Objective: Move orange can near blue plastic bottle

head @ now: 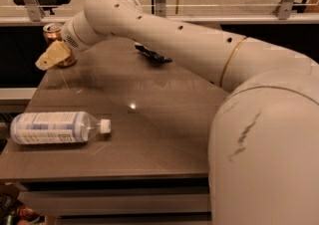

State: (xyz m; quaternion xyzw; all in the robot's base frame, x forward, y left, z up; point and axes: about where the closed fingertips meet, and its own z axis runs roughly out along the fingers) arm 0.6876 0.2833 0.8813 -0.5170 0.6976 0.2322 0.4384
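The orange can (51,32) stands upright at the far left corner of the table. It is copper-coloured with a silver top. My gripper (50,56) is tan and sits right in front of the can, covering its lower part. The blue plastic bottle (55,127) lies on its side at the front left of the table, its white cap (105,126) pointing right. The bottle is well apart from the can, towards the camera.
A dark blue chip bag (152,54) lies at the back middle of the brown table (149,119), partly under my white arm (189,40). The table's left edge is close beside the can. A glass railing runs behind the table.
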